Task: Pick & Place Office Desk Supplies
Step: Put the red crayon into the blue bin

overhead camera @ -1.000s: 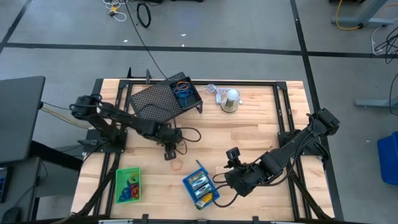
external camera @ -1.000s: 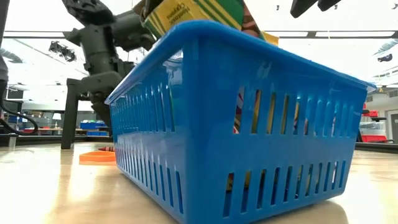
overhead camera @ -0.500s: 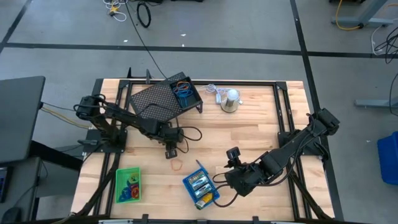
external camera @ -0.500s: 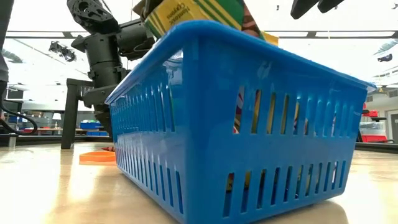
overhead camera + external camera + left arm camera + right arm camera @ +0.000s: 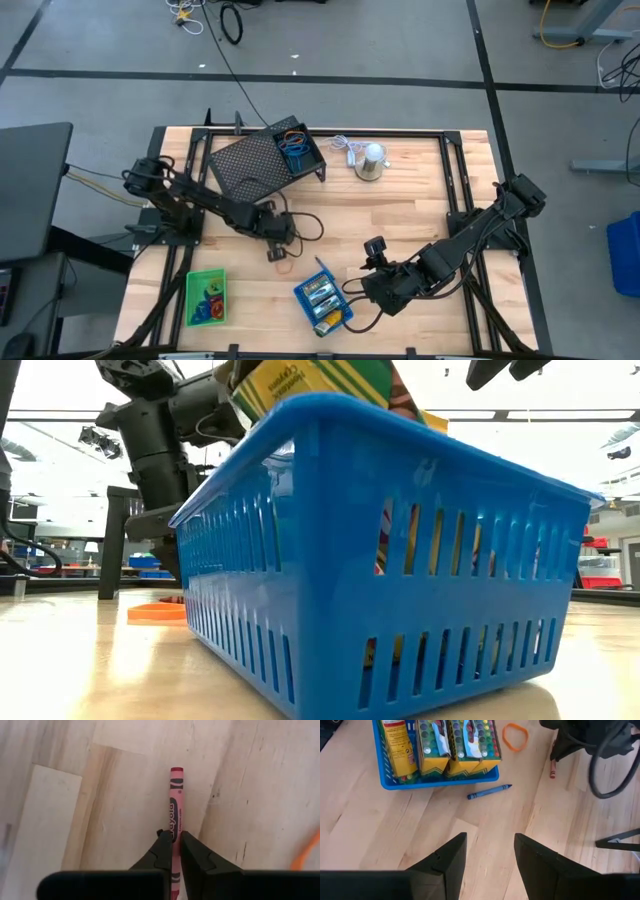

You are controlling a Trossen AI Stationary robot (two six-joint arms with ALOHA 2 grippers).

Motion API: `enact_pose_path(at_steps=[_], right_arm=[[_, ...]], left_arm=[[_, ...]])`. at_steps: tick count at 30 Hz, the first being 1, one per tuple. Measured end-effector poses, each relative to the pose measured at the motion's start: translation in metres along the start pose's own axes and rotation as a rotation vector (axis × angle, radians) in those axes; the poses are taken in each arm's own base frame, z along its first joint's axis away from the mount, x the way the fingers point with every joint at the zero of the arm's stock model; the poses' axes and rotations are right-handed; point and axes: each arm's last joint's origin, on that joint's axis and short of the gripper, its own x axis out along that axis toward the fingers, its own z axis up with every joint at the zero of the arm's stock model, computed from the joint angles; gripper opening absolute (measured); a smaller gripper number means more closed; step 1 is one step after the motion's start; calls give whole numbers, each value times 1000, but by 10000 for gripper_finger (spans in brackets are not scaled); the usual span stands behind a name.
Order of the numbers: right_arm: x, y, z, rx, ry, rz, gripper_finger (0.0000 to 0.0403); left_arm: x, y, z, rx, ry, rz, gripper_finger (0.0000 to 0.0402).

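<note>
My left gripper [image 5: 172, 851] [image 5: 274, 248] points down at the table's middle, shut on a red crayon [image 5: 175, 805]. My right gripper [image 5: 490, 854] [image 5: 368, 290] hovers open near the table's near edge, right of a blue tray [image 5: 322, 302] [image 5: 387, 782] [image 5: 400, 560] that rests on its base and holds yellow-green crayon boxes [image 5: 455, 742]. A blue crayon [image 5: 489, 791] and an orange loop [image 5: 515, 736] [image 5: 285, 266] [image 5: 155, 610] lie flat on the wood. A green tray [image 5: 206, 297] sits near the left corner. My left gripper pinches the red crayon at about the middle of its paper sleeve [image 5: 174, 827] between its two fingers [image 5: 162, 851], coming from above and pointing down. The crayon runs through the gap with both ends sticking out and lies level on the wood.
A large black mesh rack [image 5: 255, 165] with a small black tray of loops [image 5: 296, 150] stands at the far left. A silver dome with a white cord [image 5: 371, 160] sits far centre. Bare wood lies between the dome and the blue tray.
My left arm has reached out and moved its gripper a little toward the table's near edge and down onto the spot of the red crayon. The right arm and the trays have stayed still.
</note>
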Motion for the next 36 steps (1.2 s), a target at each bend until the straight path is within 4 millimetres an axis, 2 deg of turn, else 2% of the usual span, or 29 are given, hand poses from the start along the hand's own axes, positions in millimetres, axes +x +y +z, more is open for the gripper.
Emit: enact_pose_path(at_steps=[4,11,16,19,22,28,36], right_arm=[[0,0,0,0,-1,0,174],[0,0,0,0,-1,-1,172],[0,-2,-2,-12,13,-66,164],[0,-4,-5,-30,42,-131,156],[0,-5,-6,-39,54,-151,148],[-5,-3,-5,-50,25,-143,136],[-6,-3,-5,-41,17,-140,135]], left_arm=[[-16,-17,6,26,-10,-4,18],[-64,-42,23,76,-104,63,17],[-103,-68,35,125,-186,31,17],[-125,-84,39,186,-257,-12,17],[-141,-100,35,319,-307,-59,17],[-146,-129,16,666,-310,-192,17],[-129,-155,6,804,-320,-215,17]])
